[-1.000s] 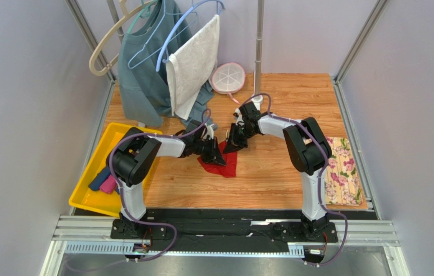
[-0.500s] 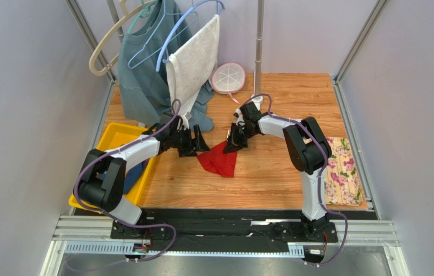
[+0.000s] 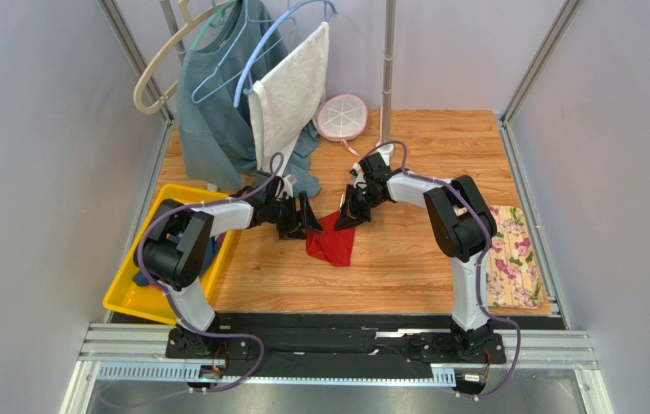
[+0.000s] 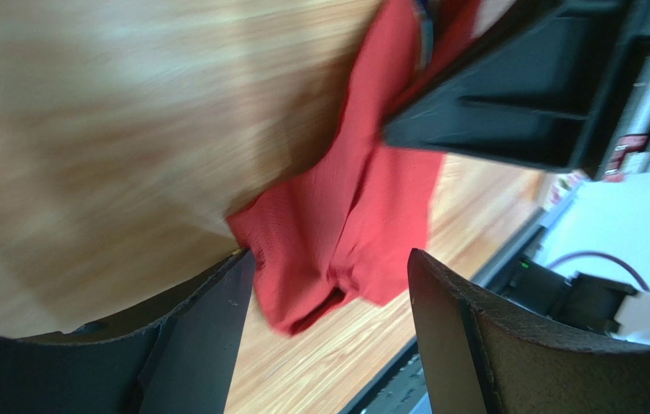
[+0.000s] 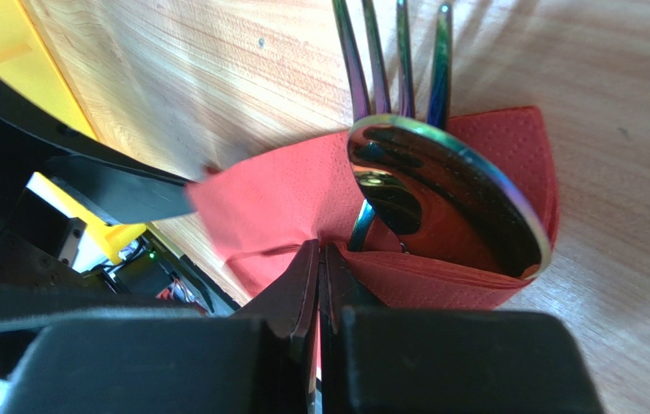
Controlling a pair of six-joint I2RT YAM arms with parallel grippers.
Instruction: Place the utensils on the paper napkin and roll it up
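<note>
Tray [image 3: 130, 304], yellow, sits at the far left of the wooden table [image 3: 423, 267], partly under the left arm.

Sweatshirt [image 3: 216, 112], teal, and white towel [image 3: 289, 95] hang on hangers at the back left.

Left gripper [image 3: 302, 216], jaws spread wide and holding nothing, sits low over the wood just left of the napkin. In its wrist view the fingers [image 4: 207, 319] frame the napkin's near corner.

Paper napkin [image 3: 330, 241], red, lies crumpled and folded at the table's centre between the two grippers, with its upper end lifted.

Right gripper [image 3: 350, 211] has its fingers pressed together, pinching a fold of the napkin's upper edge.

Utensils [image 5: 440, 198], shiny metal, are nested in the napkin's fold just beyond the right fingertips. The spoon bowl [image 5: 475, 224] is uppermost, and the fork tines [image 5: 399, 60] poke out onto bare wood.

Floral cloth [image 3: 512, 256] lies flat at the right edge, well apart.
</note>
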